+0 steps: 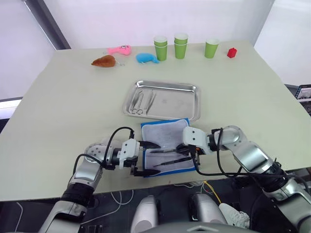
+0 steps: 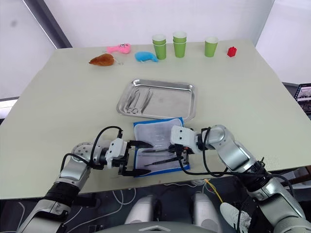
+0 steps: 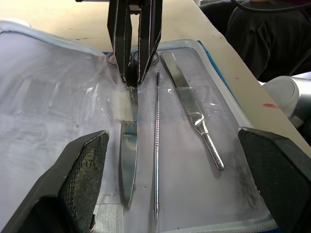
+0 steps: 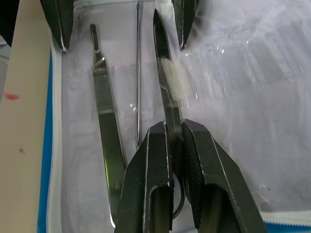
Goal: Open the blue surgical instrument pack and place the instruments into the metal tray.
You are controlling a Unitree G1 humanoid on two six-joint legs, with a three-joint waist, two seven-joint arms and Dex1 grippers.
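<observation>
We found the blue surgical instrument pack (image 1: 167,145) lying unfolded, lining up, just before the metal tray (image 1: 163,100), which held two instruments (image 1: 143,102). Our right gripper (image 4: 175,141) pinched the scissors (image 4: 165,85) near their handle; our left gripper (image 3: 172,184) stood spread wide, empty, over three tools on the lining

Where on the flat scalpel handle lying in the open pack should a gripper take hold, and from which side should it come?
Grip the scalpel handle across its wide flat middle, coming from above. It lies flat on the blue surgical instrument pack lining, nearest the table's front edge, its tip tapering too thin to pinch. The probe lies close alongside, so the fingers need care there.
</observation>
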